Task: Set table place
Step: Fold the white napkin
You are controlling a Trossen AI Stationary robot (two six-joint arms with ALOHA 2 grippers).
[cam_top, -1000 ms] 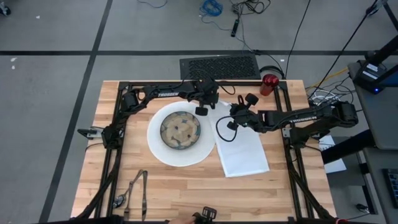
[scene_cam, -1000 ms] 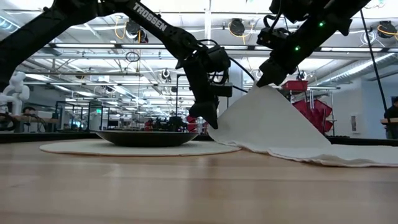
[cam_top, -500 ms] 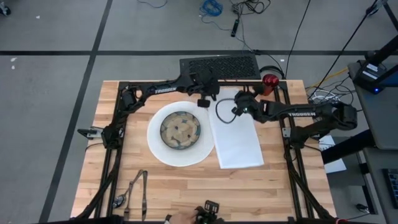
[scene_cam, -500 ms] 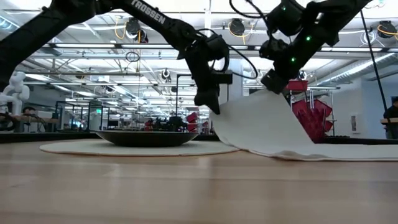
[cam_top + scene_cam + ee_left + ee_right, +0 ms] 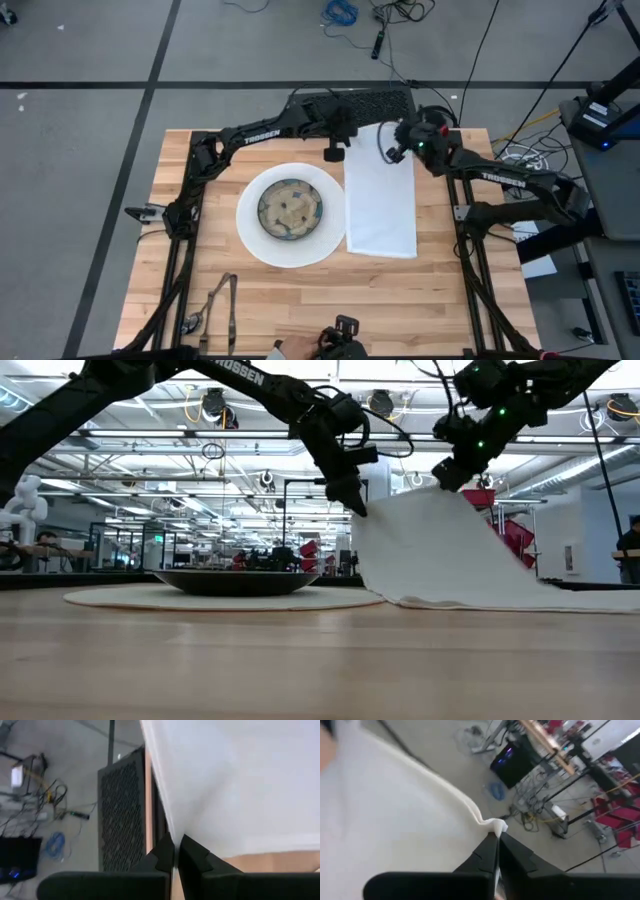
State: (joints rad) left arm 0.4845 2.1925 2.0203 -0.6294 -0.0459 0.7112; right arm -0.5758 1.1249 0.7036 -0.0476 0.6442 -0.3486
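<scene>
Napkin (image 5: 381, 200) held up by its two far corners.
My left gripper (image 5: 333, 152) and right gripper (image 5: 397, 152) each pinch a corner, fingers fully closed, beside the plate (image 5: 252, 235).

At six o'clock of the table (image 5: 300, 290) a dark object (image 5: 340, 340) is cut off by the high view's edge.

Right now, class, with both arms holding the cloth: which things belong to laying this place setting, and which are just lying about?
Belongs to the job:
white plate
patterned bowl
white napkin, pinched by left claw and right claw
cutlery
red cup

Lying about:
black mesh panel
floor cables
</scene>
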